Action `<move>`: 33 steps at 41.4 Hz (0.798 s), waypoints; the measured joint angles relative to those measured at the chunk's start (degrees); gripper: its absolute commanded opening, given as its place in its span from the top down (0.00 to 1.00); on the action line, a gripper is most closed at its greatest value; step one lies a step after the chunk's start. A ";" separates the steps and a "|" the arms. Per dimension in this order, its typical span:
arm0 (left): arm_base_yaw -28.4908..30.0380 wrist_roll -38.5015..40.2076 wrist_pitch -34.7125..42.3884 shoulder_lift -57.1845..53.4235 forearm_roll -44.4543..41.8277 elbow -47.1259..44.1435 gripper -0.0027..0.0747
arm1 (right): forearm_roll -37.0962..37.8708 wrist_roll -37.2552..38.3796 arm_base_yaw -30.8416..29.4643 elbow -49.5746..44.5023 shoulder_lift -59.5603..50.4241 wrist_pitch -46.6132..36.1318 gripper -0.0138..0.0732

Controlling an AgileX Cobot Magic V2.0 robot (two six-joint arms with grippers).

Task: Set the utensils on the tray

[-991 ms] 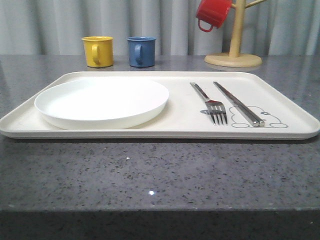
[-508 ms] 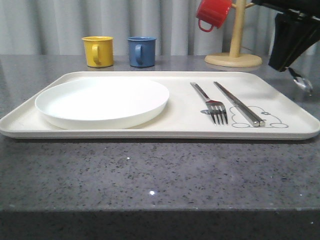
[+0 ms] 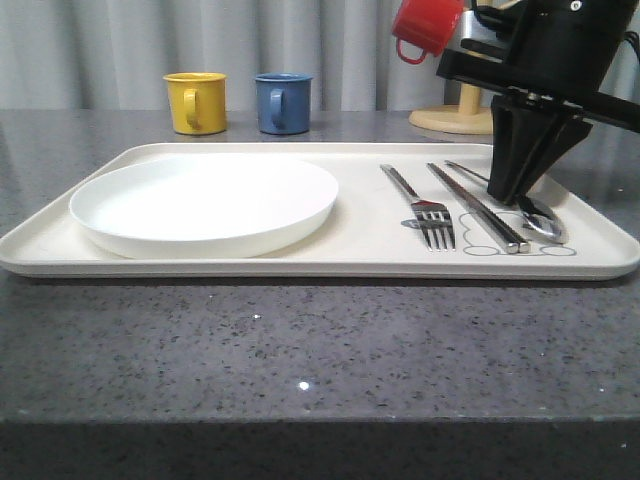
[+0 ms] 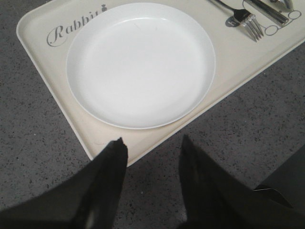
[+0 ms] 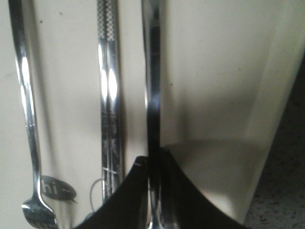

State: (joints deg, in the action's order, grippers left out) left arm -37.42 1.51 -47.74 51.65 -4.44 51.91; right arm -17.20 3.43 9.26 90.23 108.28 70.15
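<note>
The cream tray (image 3: 300,262) lies across the grey table. On its right part lie a silver fork (image 3: 425,205) and a pair of metal chopsticks, side by side. My right gripper (image 3: 507,196) hangs just right of them, shut on the handle of a spoon (image 3: 545,222) whose bowl is down at the tray surface near the rabbit drawing. The right wrist view shows the fingers (image 5: 138,191) clamped on the spoon handle (image 5: 152,86), beside the chopsticks and the fork (image 5: 26,105). My left gripper (image 4: 152,148) is open over the table at the tray's corner (image 4: 102,145).
A round white plate (image 3: 205,203) fills the tray's left half, also seen as the plate (image 4: 140,64). Behind the tray stand a yellow mug (image 3: 195,102) and a blue mug (image 3: 282,102). A wooden mug tree (image 3: 466,110) with a red mug (image 3: 427,25) is at the back right.
My right arm has come in from the right with the spoon and gone left, bringing the spoon's bowl onto the tray beside the chopsticks.
</note>
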 measured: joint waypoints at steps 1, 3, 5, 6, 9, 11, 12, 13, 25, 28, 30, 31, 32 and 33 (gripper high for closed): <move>0.00 0.00 0.00 0.00 0.00 0.00 0.60 | 0.13 0.00 0.00 0.00 0.00 0.00 0.58; 0.00 0.00 0.00 0.00 0.00 0.00 0.60 | 0.24 0.09 0.10 0.00 0.00 0.00 0.54; 0.00 0.00 0.00 0.00 0.00 0.00 0.60 | 0.39 0.09 0.08 0.00 0.00 0.00 0.52; 0.00 0.00 0.00 0.00 0.00 0.00 0.60 | 0.55 0.09 0.08 0.04 0.00 0.00 0.52; 0.00 0.00 0.00 0.00 0.00 0.00 0.60 | 1.71 0.09 0.08 0.14 -0.27 0.00 0.53; 0.00 0.00 0.00 0.00 0.00 0.00 0.60 | 2.56 -0.04 0.08 0.14 -0.76 0.00 0.53; 0.00 0.00 0.00 0.00 0.00 0.00 0.60 | 2.97 -0.20 0.08 0.14 -1.31 0.00 0.53; 0.00 0.00 0.00 0.00 0.00 0.00 0.60 | 3.27 -0.71 0.08 0.14 -1.81 0.00 0.53; 0.00 0.00 0.00 0.00 0.00 0.00 0.60 | 5.90 -7.38 2.20 -3.48 -16.93 0.00 0.53; 0.00 0.00 0.00 0.00 0.00 0.00 0.60 | 7.23 -8.77 4.40 -7.42 -22.02 0.00 0.53; 0.00 0.00 0.00 0.00 0.00 0.00 0.60 | 7.83 -9.38 6.21 -10.26 -25.76 0.20 0.53; 0.00 0.00 0.00 0.00 0.00 0.00 0.60 | 8.22 -9.60 6.98 -12.28 -27.37 0.20 0.53; 0.00 0.00 0.00 0.00 0.00 0.00 0.60 | 8.35 -9.75 8.04 -13.84 -29.60 0.07 0.53; 0.00 0.00 0.00 0.00 0.00 0.00 0.60 | 8.47 -9.88 8.87 -15.40 -31.29 -0.09 0.53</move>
State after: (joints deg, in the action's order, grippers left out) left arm -37.42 1.51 -47.74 51.65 -4.44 51.91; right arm -8.73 -6.44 18.12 74.83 76.99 70.07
